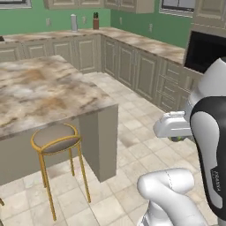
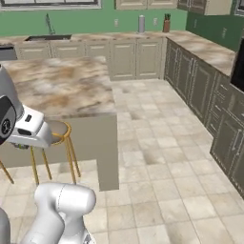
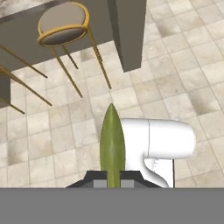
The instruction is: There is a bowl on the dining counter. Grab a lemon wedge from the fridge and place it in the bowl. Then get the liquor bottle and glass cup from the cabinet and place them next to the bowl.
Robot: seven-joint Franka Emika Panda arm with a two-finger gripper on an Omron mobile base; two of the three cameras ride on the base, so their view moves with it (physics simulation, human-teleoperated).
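Green-walled kitchen, tiled floor below: your lemon wedge [image 3: 112, 146] stands clamped in the jaws, pointing at the floor. Keep that grip firm, drive around the stool [image 3: 63, 24], then raise it over the dining counter [image 1: 42, 90].

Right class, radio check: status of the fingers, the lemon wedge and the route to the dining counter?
Gripper shut on lemon wedge. Dining counter ahead, stool at its near edge. Bowl not sighted.
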